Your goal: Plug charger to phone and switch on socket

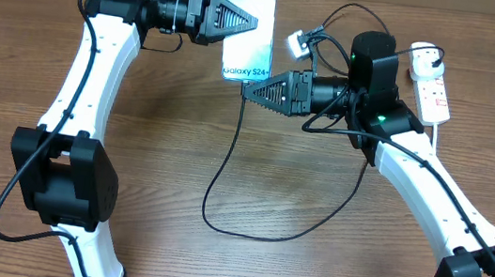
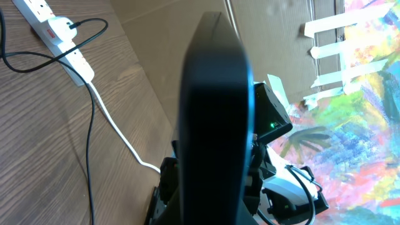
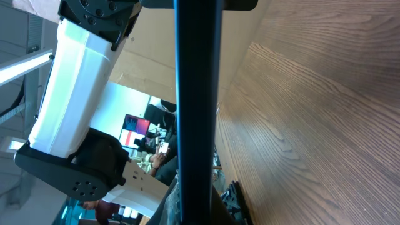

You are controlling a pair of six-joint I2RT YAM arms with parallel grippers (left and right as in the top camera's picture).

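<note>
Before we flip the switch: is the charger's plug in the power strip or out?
In. Left wrist view shows the plug seated in the power strip, with the charger cable looping off it.

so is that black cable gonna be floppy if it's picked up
Probably floppy: the cable lies in a loose loop on the table. Likely light too, being so thin, so a push should just slide it.

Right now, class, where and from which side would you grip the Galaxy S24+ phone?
Probably by a long side edge at mid-length, coming from the side: the phone appears to be held in the air by the left gripper, and its thickness is the narrow span. The right gripper and charger cable crowd its bottom end.
</note>
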